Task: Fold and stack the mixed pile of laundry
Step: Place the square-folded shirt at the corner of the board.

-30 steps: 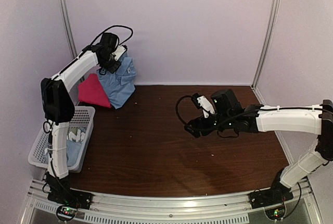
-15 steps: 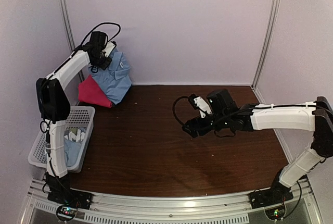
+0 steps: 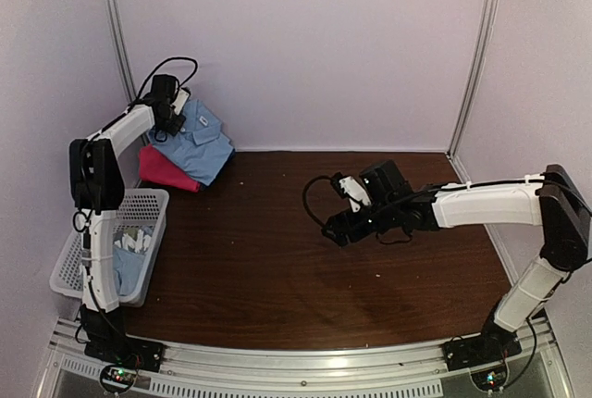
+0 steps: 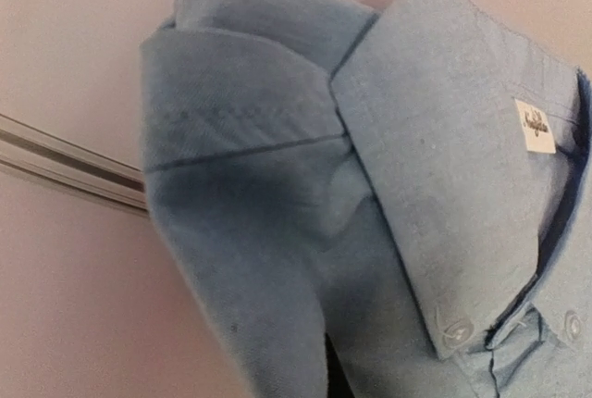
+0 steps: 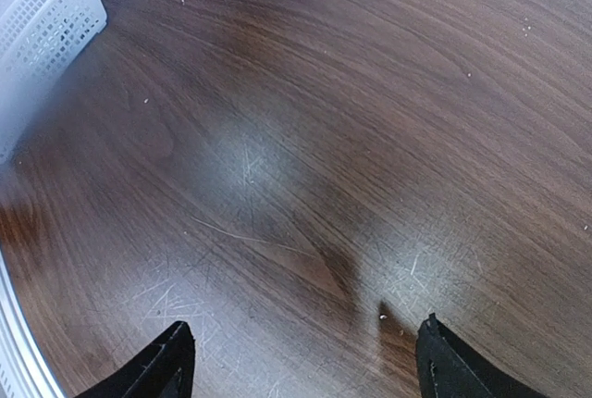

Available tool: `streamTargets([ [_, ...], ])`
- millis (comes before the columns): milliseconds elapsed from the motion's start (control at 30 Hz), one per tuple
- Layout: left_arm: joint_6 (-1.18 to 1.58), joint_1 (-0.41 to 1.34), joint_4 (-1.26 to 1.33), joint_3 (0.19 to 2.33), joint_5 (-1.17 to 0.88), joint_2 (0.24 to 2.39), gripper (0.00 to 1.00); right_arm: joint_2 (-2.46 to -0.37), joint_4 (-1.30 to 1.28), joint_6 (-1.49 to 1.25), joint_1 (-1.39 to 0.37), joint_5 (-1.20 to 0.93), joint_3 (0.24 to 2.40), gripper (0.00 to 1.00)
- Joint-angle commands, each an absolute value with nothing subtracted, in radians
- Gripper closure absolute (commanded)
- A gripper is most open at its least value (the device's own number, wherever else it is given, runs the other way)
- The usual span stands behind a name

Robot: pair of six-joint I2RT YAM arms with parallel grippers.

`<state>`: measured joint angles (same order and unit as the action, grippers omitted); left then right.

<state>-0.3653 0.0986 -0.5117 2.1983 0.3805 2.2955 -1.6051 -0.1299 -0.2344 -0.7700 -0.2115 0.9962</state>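
At the far left corner of the table (image 3: 277, 278), a light blue collared shirt (image 3: 202, 142) is gripped near its collar by the left gripper (image 3: 172, 118), whose fingers are closed together on it. The shirt's lower part hangs over a magenta cloth (image 3: 165, 168). A second light blue garment (image 3: 129, 264) with white print is seen in the basket (image 3: 153, 204) at the table's left edge, while the right gripper (image 5: 305, 361) is poised low over the middle of the table with its fingers spread wide apart.

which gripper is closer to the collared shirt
Left. The left gripper is shut on the collared shirt at the far corner; the right gripper hangs open far to its right.
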Motion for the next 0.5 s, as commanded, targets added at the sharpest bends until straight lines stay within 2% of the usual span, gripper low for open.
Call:
streamTargets([
  [0,-0.388,0.067,-0.367,2.204,0.45,2.353,1.0,-1.637,-0.123,-0.234,-0.753,-0.24,1.035,0.17],
  [300,-0.397,0.009,-0.316,2.198,0.498,2.469,0.98,-1.675,-0.138,-0.228,-0.735,-0.264,1.061,0.18],
  [333,-0.395,0.009,-0.307,2.195,0.508,2.473,0.92,-1.68,-0.137,-0.228,-0.732,-0.268,1.064,0.18],
  [400,-0.381,-0.012,-0.288,2.194,0.533,2.48,0.61,-1.689,-0.139,-0.229,-0.728,-0.277,1.071,0.18],
  [467,-0.356,-0.022,-0.287,2.21,0.54,2.488,0.48,-1.696,-0.14,-0.229,-0.729,-0.283,1.077,0.18],
])
